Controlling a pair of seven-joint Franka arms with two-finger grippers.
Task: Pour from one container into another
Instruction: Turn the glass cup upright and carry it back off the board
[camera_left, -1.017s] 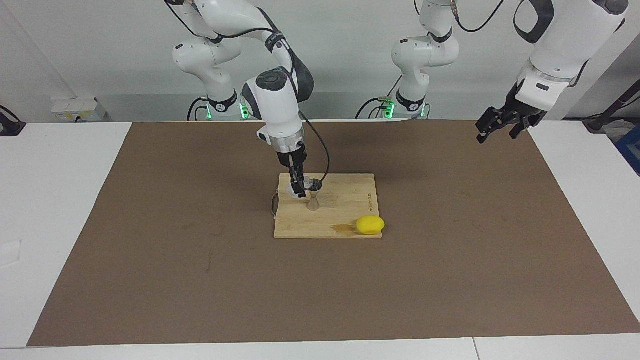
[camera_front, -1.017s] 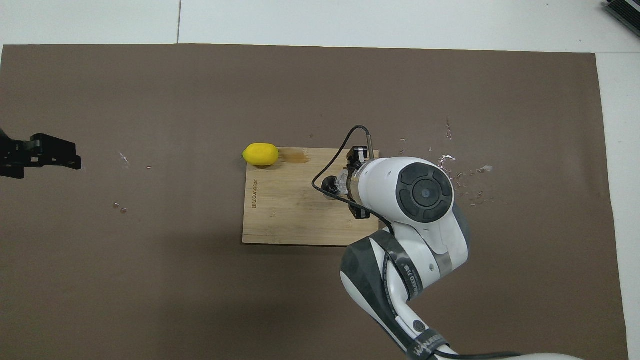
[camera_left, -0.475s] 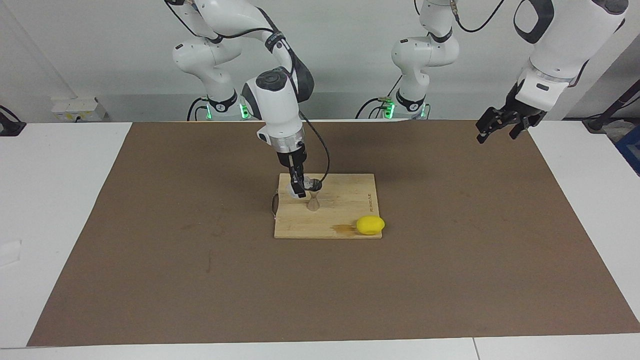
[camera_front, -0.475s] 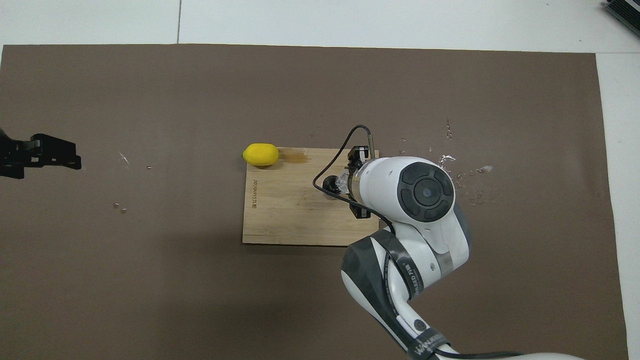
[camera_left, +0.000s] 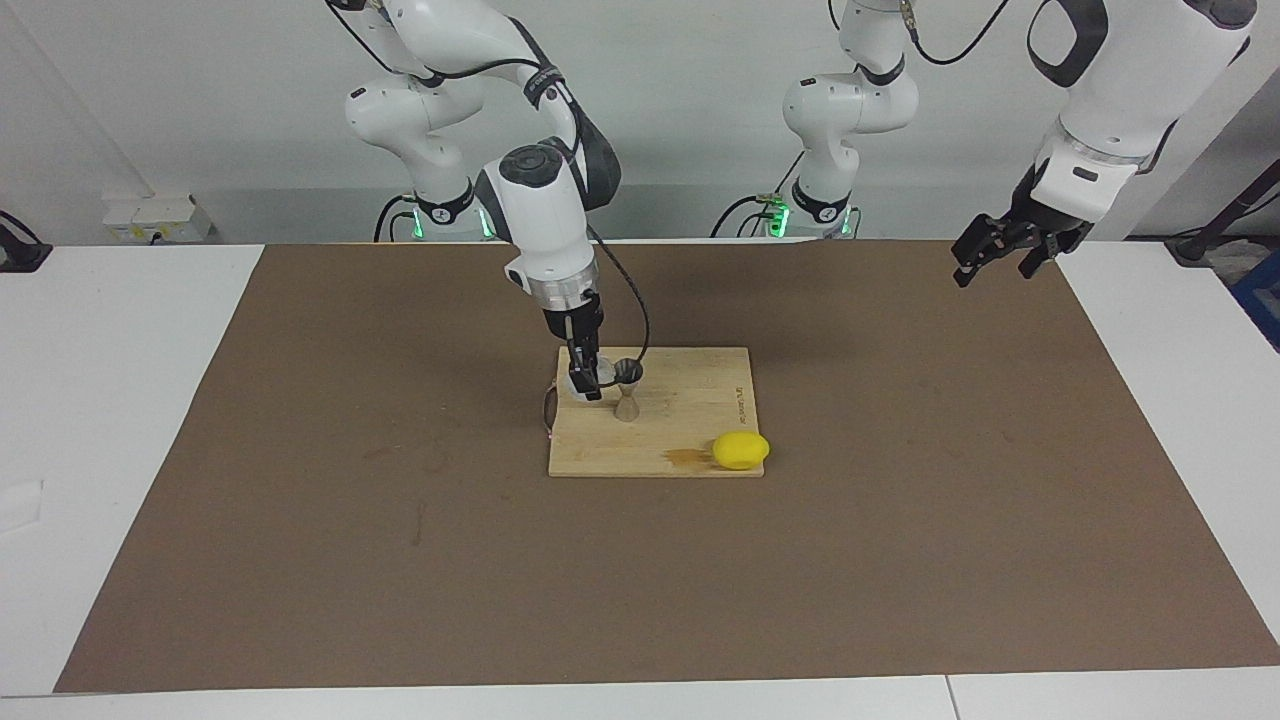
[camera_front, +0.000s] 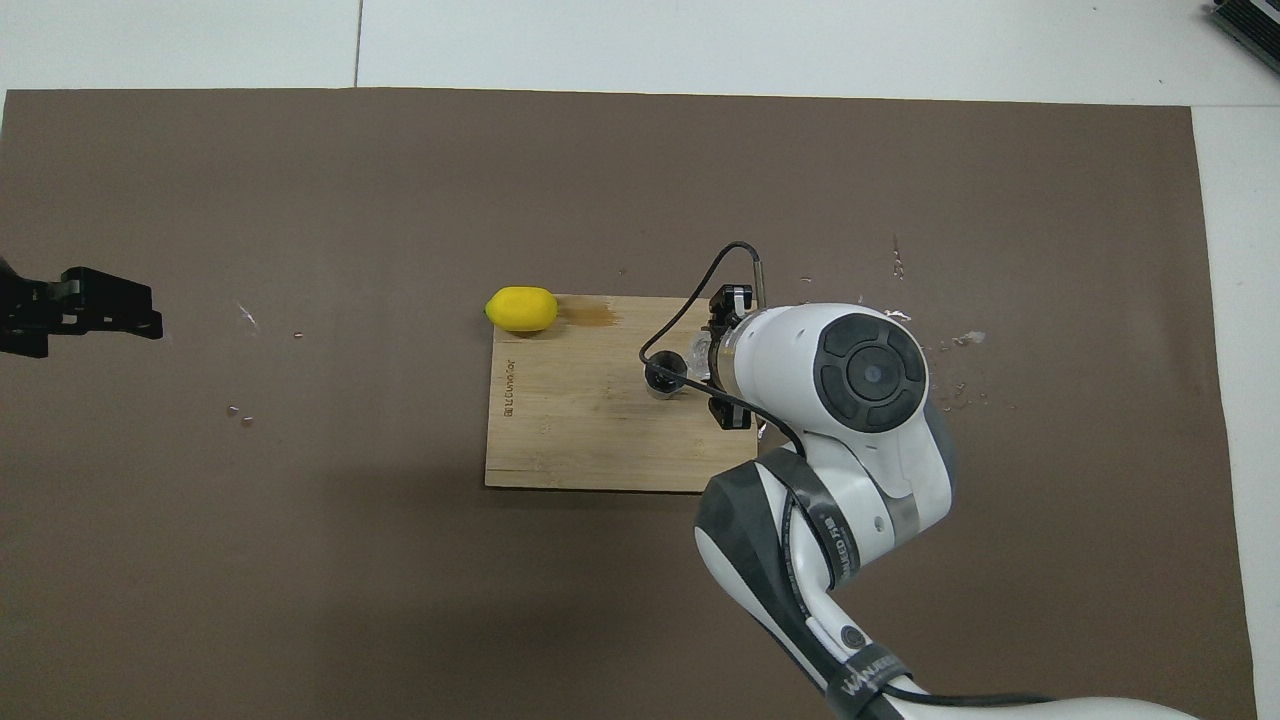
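Observation:
A small clear cup (camera_left: 601, 375) (camera_front: 699, 353) is held in my right gripper (camera_left: 589, 384) (camera_front: 727, 366), which is shut on it just above the wooden board (camera_left: 690, 405) (camera_front: 560, 430). The cup hangs right beside the rim of the grey metal jigger (camera_left: 627, 395) (camera_front: 664, 377), toward the right arm's end of the table. The jigger stands upright on the board. How far the cup tilts I cannot tell. My left gripper (camera_left: 1002, 252) (camera_front: 108, 305) waits open in the air over the mat at the left arm's end.
A yellow lemon (camera_left: 741, 450) (camera_front: 521, 309) lies at the board's corner farthest from the robots, beside a wet stain (camera_left: 685, 457). Small droplets (camera_front: 900, 330) speckle the brown mat toward the right arm's end. A black cable loops from the right wrist over the board.
My right gripper has drawn the cup slightly toward the right arm's end. The left arm has barely moved.

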